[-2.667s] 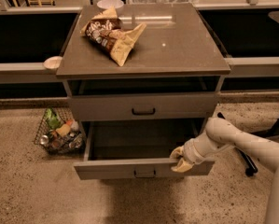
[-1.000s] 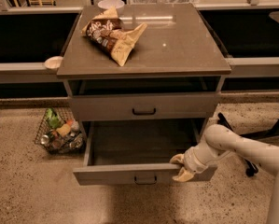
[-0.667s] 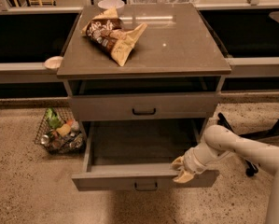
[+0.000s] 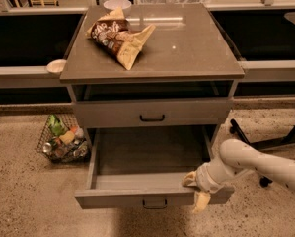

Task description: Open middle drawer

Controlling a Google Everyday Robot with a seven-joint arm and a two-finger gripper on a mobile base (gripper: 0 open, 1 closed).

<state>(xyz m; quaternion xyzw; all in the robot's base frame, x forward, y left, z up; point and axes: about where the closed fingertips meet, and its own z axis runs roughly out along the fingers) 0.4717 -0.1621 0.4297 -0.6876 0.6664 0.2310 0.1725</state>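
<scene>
Well to the left of the hand and a little above it, a wire basket (image 4: 63,138) of mixed items sits on the floor beside the cabinet, out of the drawer's path. Up and left of the hand, a crumpled snack bag (image 4: 118,37) lies on the counter (image 4: 196,53), with a white bowl (image 4: 116,4) at the far edge behind it; neither bears on the pull. Above and left of the hand, the upper drawer (image 4: 186,113) is flush and closed, nothing touching it. The middle drawer (image 4: 112,197) lies under and to the left of the hand, drawn out far enough that its inside floor shows; we judge the task largely done. The hand (image 4: 195,192) sits at the right end of that drawer's front, not at the centre handle (image 4: 154,204). One finger (image 4: 188,179) lies over the top edge inside, the other hangs down the outer face, set wide and not pinched on the panel. We take this placement as chosen so the arm (image 4: 265,166), entering from the right, pulls without crossing the opening.
</scene>
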